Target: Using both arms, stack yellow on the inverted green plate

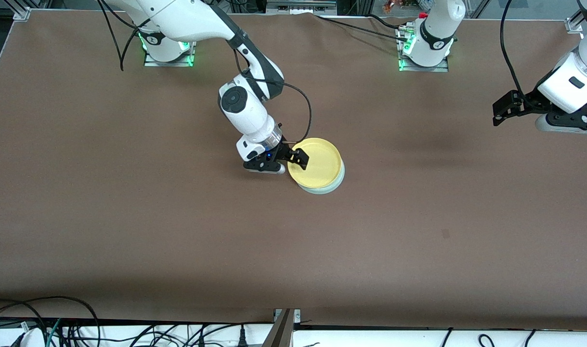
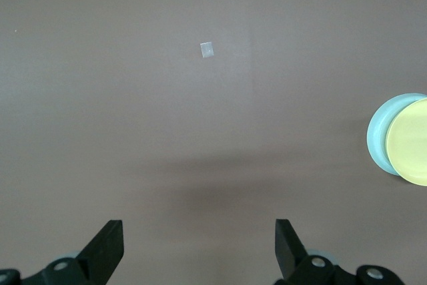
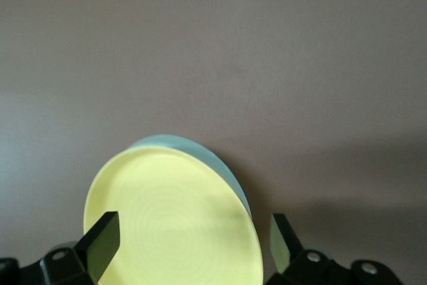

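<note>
The yellow plate [image 1: 317,161] lies right way up on the inverted green plate [image 1: 323,189], near the middle of the table. Only a pale rim of the green one shows under it. My right gripper [image 1: 287,164] stands open at the stack's edge toward the right arm's end, holding nothing. One of its fingers [image 1: 300,159] reaches over the yellow rim. In the right wrist view the yellow plate [image 3: 173,218] fills the space between the open right gripper [image 3: 192,231], with the green plate [image 3: 200,148] peeking out. My left gripper [image 1: 499,113] waits open in the air over the left arm's end of the table.
The left wrist view shows the open left gripper [image 2: 198,231] over bare brown table, a small pale tag [image 2: 207,49], and the yellow plate [image 2: 410,141] on the green plate [image 2: 380,135] at its edge. Cables [image 1: 57,318] run along the table's near edge.
</note>
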